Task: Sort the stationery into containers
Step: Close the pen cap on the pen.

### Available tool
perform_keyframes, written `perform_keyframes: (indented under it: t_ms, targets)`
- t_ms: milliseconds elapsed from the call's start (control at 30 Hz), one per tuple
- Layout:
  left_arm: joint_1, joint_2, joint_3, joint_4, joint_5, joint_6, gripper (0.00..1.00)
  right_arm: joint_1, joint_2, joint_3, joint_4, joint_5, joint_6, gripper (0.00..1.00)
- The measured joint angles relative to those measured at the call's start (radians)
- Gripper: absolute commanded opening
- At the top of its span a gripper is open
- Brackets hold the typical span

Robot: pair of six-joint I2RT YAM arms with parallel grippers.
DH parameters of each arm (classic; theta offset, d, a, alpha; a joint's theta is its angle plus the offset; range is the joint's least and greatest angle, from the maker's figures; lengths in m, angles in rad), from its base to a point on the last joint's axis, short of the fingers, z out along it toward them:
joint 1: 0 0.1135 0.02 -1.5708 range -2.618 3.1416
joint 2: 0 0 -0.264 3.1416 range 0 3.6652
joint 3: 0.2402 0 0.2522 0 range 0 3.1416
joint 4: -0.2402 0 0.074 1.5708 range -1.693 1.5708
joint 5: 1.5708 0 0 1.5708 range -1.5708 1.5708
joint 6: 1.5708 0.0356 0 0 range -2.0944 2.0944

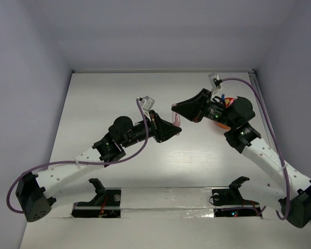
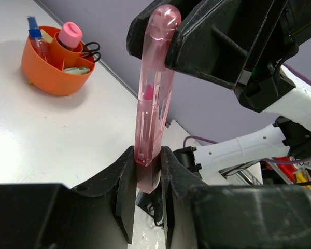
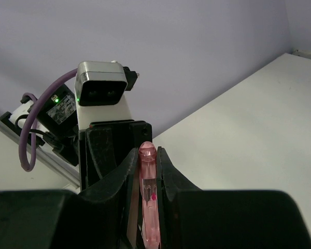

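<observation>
The pink pen (image 2: 153, 98) hangs in the air above the table (image 2: 52, 135). The left gripper (image 2: 145, 174) pinches its lower end and the right gripper (image 2: 166, 36) pinches its rounded top, so both are closed on it at once. The orange bowl (image 2: 46, 70), with a pink marker (image 2: 70, 35), a blue-capped bottle (image 2: 33, 26) and scissors (image 2: 90, 51) in it, stands well apart on the table. The danger lies in this shared grip: if either arm pulls while both clamp, the thin pen may twist, bend or spring loose. If both release together, it falls and may roll away from the bowl.
</observation>
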Motion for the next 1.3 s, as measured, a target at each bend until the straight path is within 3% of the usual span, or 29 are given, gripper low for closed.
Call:
perform_keyframes:
  t_ms: [500,1033,1300]
  targets:
    - [0.005,0.020,0.000,0.018,0.029,0.016,0.00,-0.005,-0.015,-0.042,0.052,0.002,-0.002,0.00]
    - [0.004,-0.015,-0.027,0.070,-0.035,0.085,0.00,-0.001,0.016,-0.043,0.097,0.009,0.054,0.00]
    - [-0.004,-0.018,-0.027,0.071,-0.041,0.089,0.00,0.049,-0.029,-0.090,0.099,0.082,0.001,0.00]
